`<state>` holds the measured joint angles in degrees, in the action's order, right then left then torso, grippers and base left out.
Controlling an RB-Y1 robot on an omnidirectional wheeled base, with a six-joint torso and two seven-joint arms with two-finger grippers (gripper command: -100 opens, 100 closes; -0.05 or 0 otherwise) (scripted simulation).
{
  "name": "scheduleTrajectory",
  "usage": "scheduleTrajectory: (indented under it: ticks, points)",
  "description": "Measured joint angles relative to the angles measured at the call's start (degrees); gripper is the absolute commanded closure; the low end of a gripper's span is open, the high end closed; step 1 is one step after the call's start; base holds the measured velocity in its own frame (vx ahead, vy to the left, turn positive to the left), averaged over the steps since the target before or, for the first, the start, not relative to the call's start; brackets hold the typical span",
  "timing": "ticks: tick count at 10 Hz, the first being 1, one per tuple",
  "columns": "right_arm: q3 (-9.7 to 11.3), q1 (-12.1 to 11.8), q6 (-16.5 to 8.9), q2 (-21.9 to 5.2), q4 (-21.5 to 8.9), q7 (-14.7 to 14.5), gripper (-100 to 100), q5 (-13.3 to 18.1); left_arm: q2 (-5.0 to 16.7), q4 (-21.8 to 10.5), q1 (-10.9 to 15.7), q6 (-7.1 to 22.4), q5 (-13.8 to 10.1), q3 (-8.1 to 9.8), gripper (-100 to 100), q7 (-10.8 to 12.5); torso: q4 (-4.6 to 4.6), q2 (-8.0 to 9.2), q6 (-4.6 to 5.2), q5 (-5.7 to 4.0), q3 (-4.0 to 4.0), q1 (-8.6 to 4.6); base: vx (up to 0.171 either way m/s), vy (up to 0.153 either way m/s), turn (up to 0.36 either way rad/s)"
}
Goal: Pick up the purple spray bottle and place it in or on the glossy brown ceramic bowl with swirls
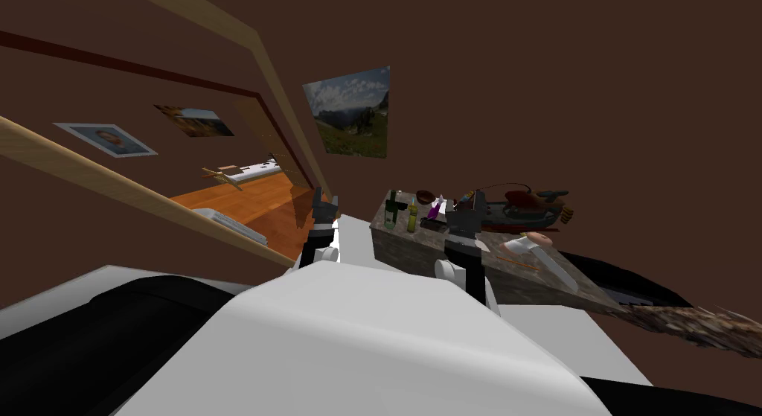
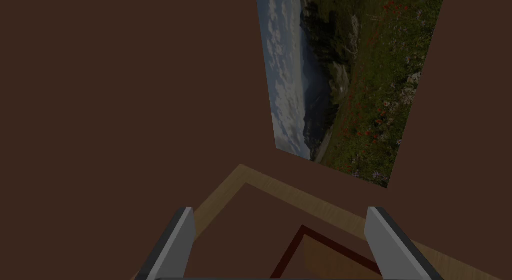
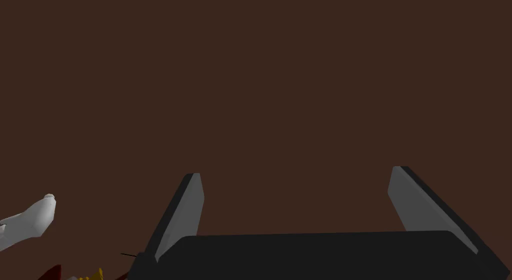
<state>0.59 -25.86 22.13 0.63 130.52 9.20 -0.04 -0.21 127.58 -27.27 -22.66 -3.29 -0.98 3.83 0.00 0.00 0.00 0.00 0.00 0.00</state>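
The purple spray bottle (image 1: 440, 208), small with a pale top, stands near the far edge of a stone-topped table (image 1: 417, 248). Just behind it to the left sits the dark brown bowl (image 1: 425, 196). My right gripper (image 1: 470, 202) hangs over the table just right of the bottle, pointing at the brown wall. In the right wrist view that gripper (image 3: 297, 192) is open and holds nothing; a white rounded shape (image 3: 30, 222) that I cannot identify shows beside it. My left gripper (image 1: 324, 202) is raised left of the table, and its fingers (image 2: 182, 237) stand open and empty.
A green bottle (image 1: 390, 209) and a yellow-green bottle (image 1: 411, 215) stand at the table's left end. A dark red-brown object (image 1: 524, 203), a white item (image 1: 521, 245) and a knife (image 1: 554, 270) lie to the right. A rough brown shape sticks out at the right edge.
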Motion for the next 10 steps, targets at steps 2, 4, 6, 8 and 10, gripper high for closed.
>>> scheduleTrajectory:
  ticks: [2, 4, 6, 8, 10]
  points:
    - [-0.67, 0.34, -1.11, -3.07, -1.06, 1.73, -100, -0.75, 0.00, 0.00, 0.00, 0.00, 0.00, 0.00, 0, 0.00, 0.00, 0.01, 0.00, 0.02, 0.00, 0.12, -0.004, 0.043, -0.039]
    - [-1.31, 1.36, -3.10, -5.18, -2.58, 3.83, -100, -1.48, 0.00, 0.00, 0.00, 0.00, 0.00, 0.00, 0, 0.00, 0.00, 0.02, 0.00, 0.04, 0.01, 0.17, -0.011, 0.056, -0.040]
    - [-2.48, 1.76, -5.67, -7.26, -3.63, 6.92, -100, -2.74, 0.00, 0.00, 0.00, 0.00, 0.00, 0.00, 0, 0.00, 0.00, 0.03, 0.00, 0.04, 0.02, 0.17, -0.007, 0.055, -0.047]
    - [-3.81, 2.76, -8.11, -8.76, -5.84, 10.46, -100, -4.10, -0.01, 0.00, 0.00, 0.00, 0.00, -0.01, 0, 0.00, 0.00, 0.01, 0.00, 0.05, 0.00, 0.21, -0.006, 0.061, -0.047]
    - [-4.40, 3.33, -10.40, -9.15, -7.18, 13.09, -100, -4.90, 0.00, 0.00, 0.00, 0.00, 0.00, 0.00, 0, 0.00, 0.00, -0.01, 0.00, 0.04, 0.00, 0.17, -0.001, 0.039, -0.028]
